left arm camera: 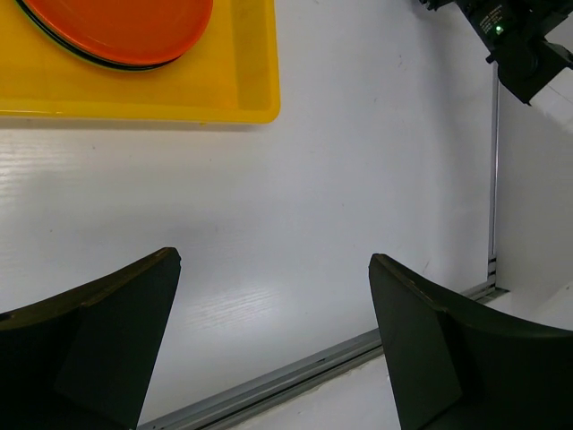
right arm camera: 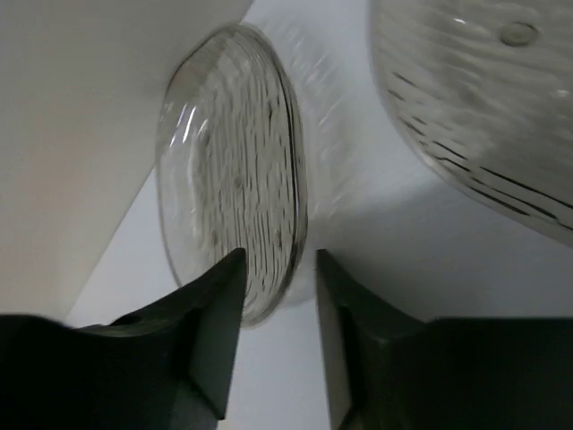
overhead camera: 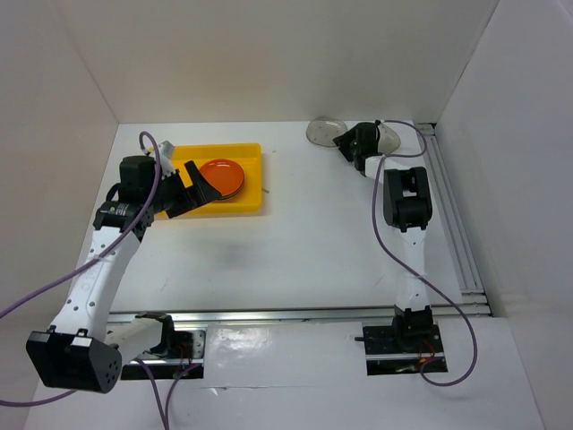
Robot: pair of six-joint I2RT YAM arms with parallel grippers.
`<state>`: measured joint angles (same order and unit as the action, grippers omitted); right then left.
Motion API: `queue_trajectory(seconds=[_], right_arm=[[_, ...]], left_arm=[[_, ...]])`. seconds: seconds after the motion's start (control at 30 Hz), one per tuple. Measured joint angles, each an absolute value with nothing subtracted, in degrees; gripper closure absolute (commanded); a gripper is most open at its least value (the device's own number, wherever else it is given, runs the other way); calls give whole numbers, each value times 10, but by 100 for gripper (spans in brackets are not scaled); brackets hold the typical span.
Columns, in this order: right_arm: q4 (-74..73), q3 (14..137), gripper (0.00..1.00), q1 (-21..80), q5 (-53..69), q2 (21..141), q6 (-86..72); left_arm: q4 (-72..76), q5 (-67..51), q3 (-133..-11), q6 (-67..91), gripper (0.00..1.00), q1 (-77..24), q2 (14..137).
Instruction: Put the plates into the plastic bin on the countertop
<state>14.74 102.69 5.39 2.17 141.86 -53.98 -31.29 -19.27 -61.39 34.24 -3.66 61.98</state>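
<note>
The right pincer (right arm camera: 276,260) was half shut around the rim of a grey plate (right arm camera: 228,161) at the back of the worktop (overhead camera: 313,242). I could not tell if it pinched yet. The left pincer (left arm camera: 273,260) was wide open and held nothing, near the yellow bin (left arm camera: 134,103). An orange plate (overhead camera: 221,175) lay in the bin. Next, I think, it must squeeze, lift and carry the grey plate there. There were no words to read.

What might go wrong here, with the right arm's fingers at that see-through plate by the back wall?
1. The right gripper has its fingers on either side of only the thin rim of the grey plate, so the smooth plate may slip out or tip when lifted.
2. That plate sits close to the wall, so the fingers might scrape it.
3. A second grey plate lies close by and might get knocked.
</note>
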Motion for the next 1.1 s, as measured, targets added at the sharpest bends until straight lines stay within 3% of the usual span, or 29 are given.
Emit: queue_trajectory(seconds=[0.13, 0.17, 0.2, 0.23, 0.3, 0.47, 0.57, 0.83, 0.97, 1.1], right_arm=[[109, 1048, 71, 59, 4, 1433, -552], [101, 1052, 76, 59, 0, 1435, -552], [93, 1056, 89, 59, -3, 1436, -554], [89, 1058, 89, 59, -6, 1437, -554], [82, 1060, 100, 59, -8, 1439, -562], [80, 1054, 100, 59, -6, 1433, -575], [91, 979, 100, 61, -3, 1385, -583], [35, 686, 100, 149, -27, 1112, -504], [72, 568, 100, 228, 34, 950, -465], [126, 512, 100, 276, 99, 860, -458]], left_arm=[[-313, -199, -614, 343, 0, -37, 618], [-313, -199, -614, 342, 0, -37, 617], [-312, -200, -614, 343, 0, -37, 616], [-312, -201, -614, 342, 0, -37, 614], [-312, -202, -614, 342, 0, -37, 610], [-312, -203, -614, 342, 0, -37, 606], [-312, -215, -614, 336, 0, -37, 606], [-280, -291, -606, 327, 0, -45, 641], [-278, -307, -599, 327, 0, -52, 660], [-278, -306, -598, 327, 0, -61, 679]])
